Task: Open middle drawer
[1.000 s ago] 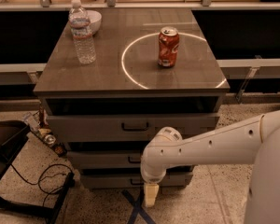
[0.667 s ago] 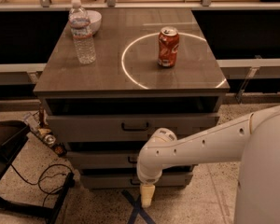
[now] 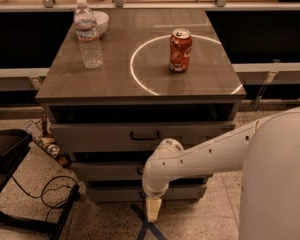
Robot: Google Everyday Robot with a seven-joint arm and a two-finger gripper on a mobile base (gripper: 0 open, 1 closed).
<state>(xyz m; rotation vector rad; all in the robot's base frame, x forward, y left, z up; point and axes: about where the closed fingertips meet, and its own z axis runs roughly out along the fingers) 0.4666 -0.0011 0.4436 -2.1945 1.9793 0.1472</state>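
Note:
The middle drawer (image 3: 107, 171) is the second grey front of the cabinet and sits flush. Only the left end of its dark bar handle (image 3: 139, 170) shows; my white arm (image 3: 200, 156) crosses in front of the rest. The taller top drawer front (image 3: 90, 134) with its handle (image 3: 145, 134) is above it, and the lowest drawer front (image 3: 115, 193) is below. My gripper (image 3: 153, 211) hangs down from the wrist in front of the lowest drawer, below the middle drawer's handle and just above the floor.
On the cabinet top (image 3: 115, 79) stand a water bottle (image 3: 88, 34), a white bowl (image 3: 100, 21) and a red can (image 3: 180, 50) inside a white circle. A black chair (image 3: 5, 159) and cables (image 3: 50, 191) lie at the left. Blue tape (image 3: 147, 229) marks the floor.
My arm and gripper have shifted a little to the left in front of the drawers. The drawers have not moved.

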